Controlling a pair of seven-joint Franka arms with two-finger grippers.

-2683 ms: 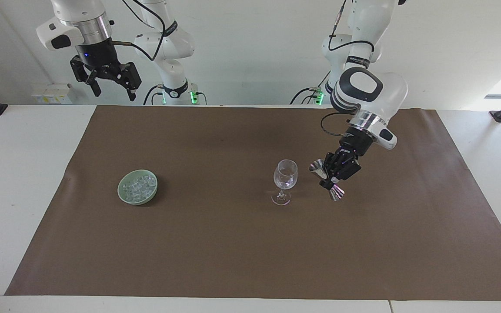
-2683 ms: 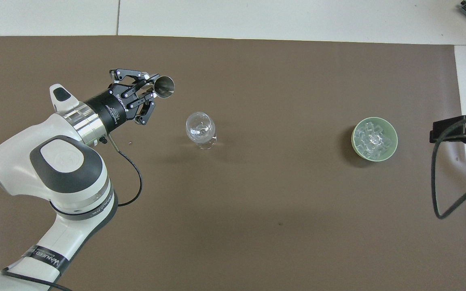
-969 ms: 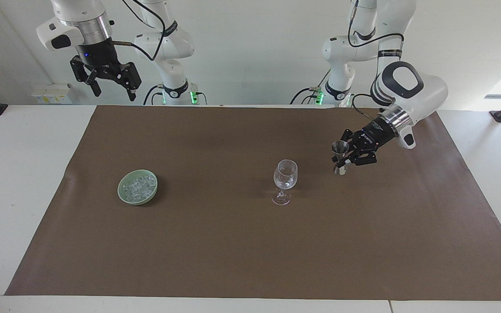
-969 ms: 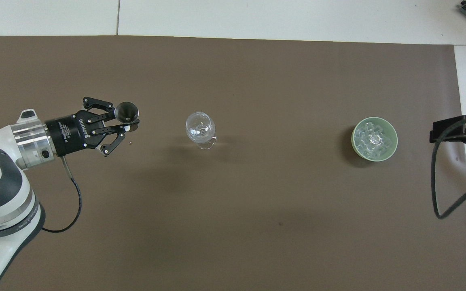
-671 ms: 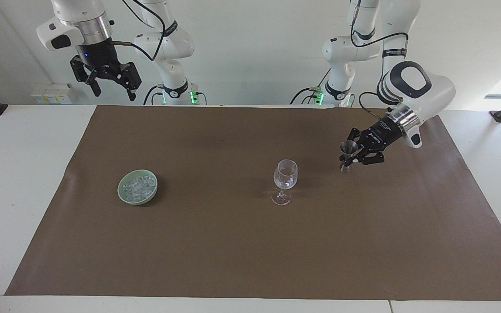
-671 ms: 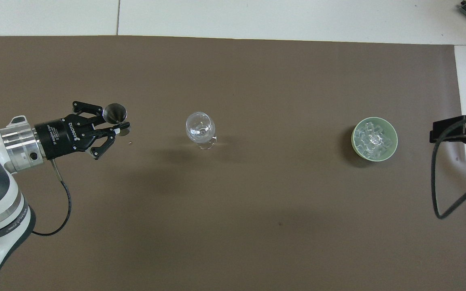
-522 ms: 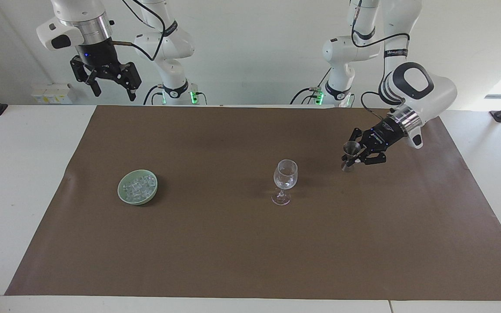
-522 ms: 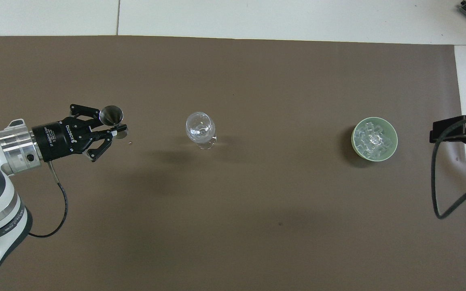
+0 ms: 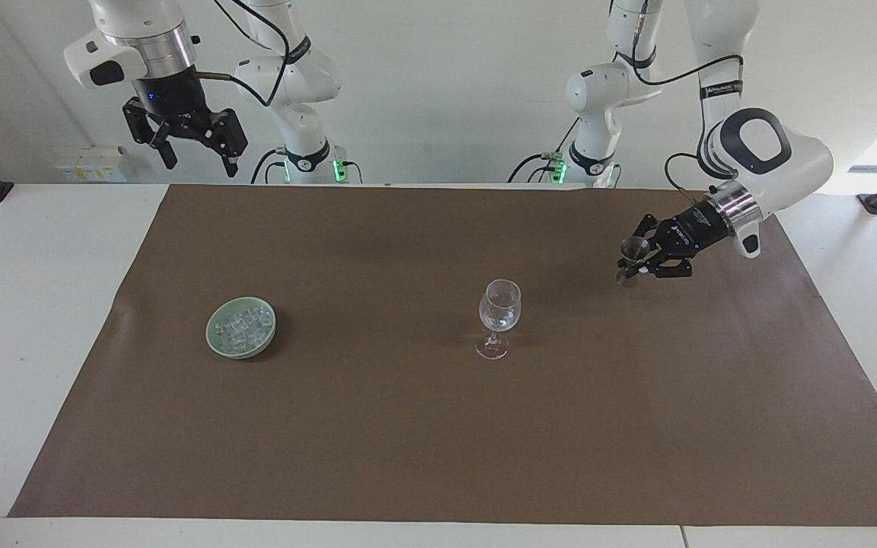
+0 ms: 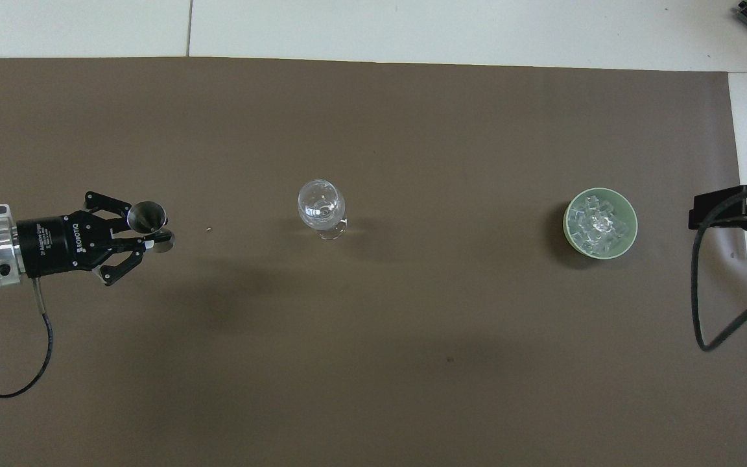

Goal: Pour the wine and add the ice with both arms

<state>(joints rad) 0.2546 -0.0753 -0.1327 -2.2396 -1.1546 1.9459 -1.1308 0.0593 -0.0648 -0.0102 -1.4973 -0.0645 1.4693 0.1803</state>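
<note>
- My left gripper (image 9: 631,266) sits at the right of the facing frame, above centre, and at the left edge of the overhead frame, over the brown mat (image 9: 438,426).
- Its fingers (image 10: 128,241) are closed on a small metal jigger (image 9: 633,259), held about upright with its open cup facing up. Its base is clear of the mat.
- My right gripper (image 9: 193,148) waits raised in the upper left of the facing frame, above the table (image 9: 35,304) edge. Its fingers (image 9: 167,154) are spread wide and hold nothing. In the overhead frame only a dark part shows at the right edge.
- The ice (image 9: 241,327) is heaped in a pale green bowl (image 9: 219,348) on the mat, left of centre in the facing frame, right of centre in the overhead frame.
- A clear wine glass (image 9: 499,318) stands upright near the centre of both frames, between bowl and jigger and well apart from each.
</note>
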